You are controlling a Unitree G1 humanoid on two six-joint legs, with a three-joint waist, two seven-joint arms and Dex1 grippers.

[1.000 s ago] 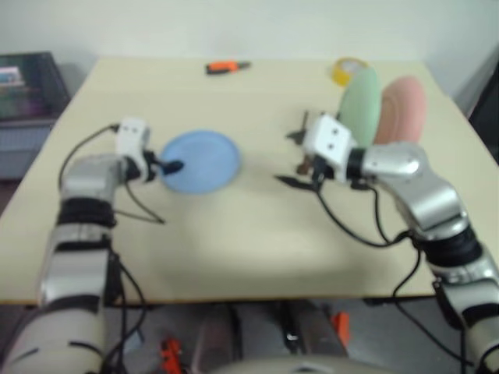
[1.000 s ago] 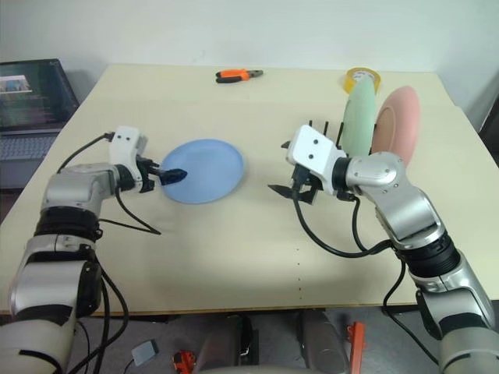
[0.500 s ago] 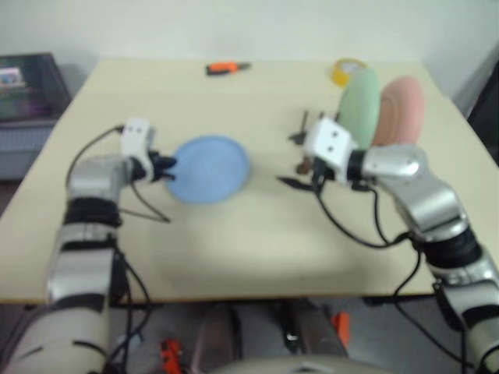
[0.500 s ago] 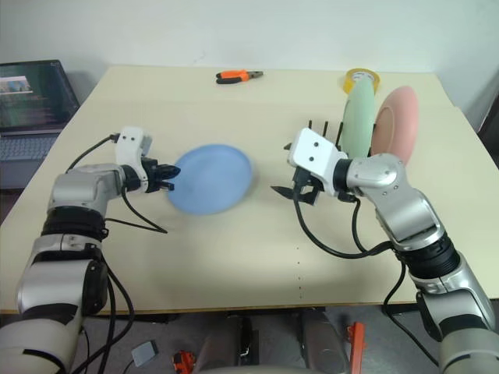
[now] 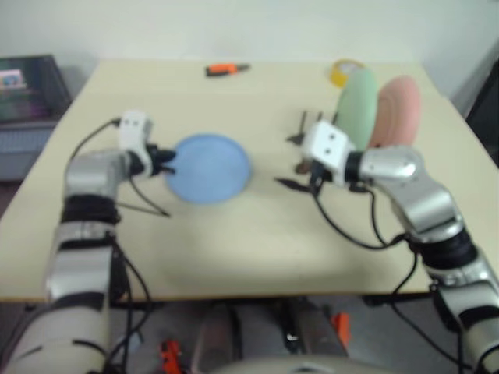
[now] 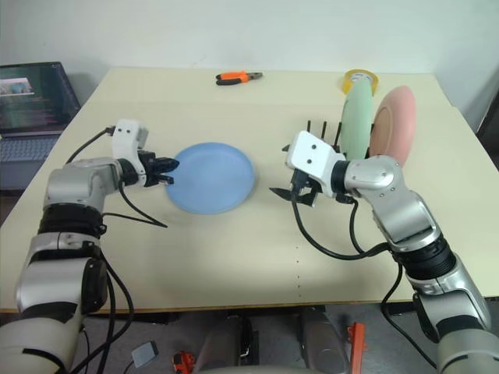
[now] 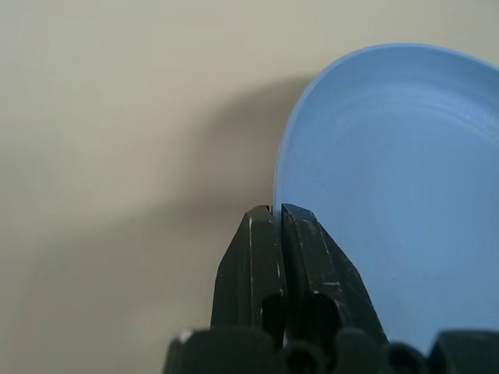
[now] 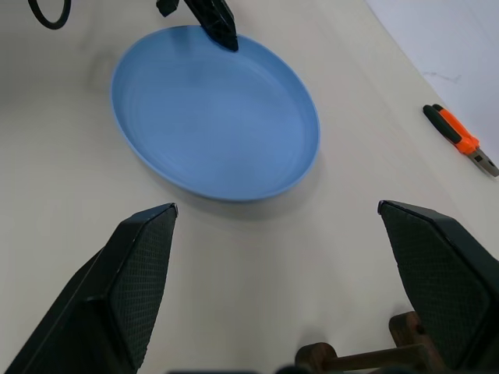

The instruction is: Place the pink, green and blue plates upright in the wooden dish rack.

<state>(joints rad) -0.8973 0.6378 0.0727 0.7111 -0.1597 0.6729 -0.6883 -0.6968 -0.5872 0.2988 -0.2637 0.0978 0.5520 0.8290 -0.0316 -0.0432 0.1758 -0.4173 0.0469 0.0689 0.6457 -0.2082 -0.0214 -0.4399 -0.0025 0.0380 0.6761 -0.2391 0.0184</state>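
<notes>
Held just above the pale table [image 6: 234, 257] left of centre, round light blue plastic plate [image 6: 212, 176], near rim pinched by left gripper [image 6: 167, 164], its black fingers [image 7: 269, 257] pressed together on that edge, probably to stand the plate up. Standing upright at upper right, pale mint green plate [image 6: 357, 117] and salmon pink plate [image 6: 391, 123], propped among pegs of dark reddish-brown wooden dish rack [image 6: 320, 134], so only the blue one seems left. Hovering just in front of rack, right gripper [image 6: 290, 192], fingers spread wide, holding nothing, perhaps waiting to take the plate. Farther back, orange-handled pliers [image 6: 238, 75] and yellow tape roll [image 6: 361, 79]. No readable writing anywhere.
</notes>
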